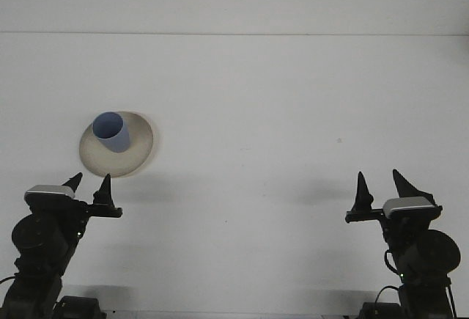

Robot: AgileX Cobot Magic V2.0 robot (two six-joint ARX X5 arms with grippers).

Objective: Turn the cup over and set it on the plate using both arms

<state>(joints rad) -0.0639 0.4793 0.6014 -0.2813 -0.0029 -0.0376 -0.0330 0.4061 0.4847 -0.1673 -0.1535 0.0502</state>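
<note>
A blue cup [111, 131] stands upright, mouth up, on a beige plate [135, 156] at the left of the white table. My left gripper [89, 185] is open and empty, low at the front left, just below the plate's near edge and apart from it. At the front right, far from the cup, my right gripper [381, 186] is also open with nothing between its fingers.
The white table [264, 114] runs back to a far edge near the top of the view. Both arm bases sit at the bottom corners.
</note>
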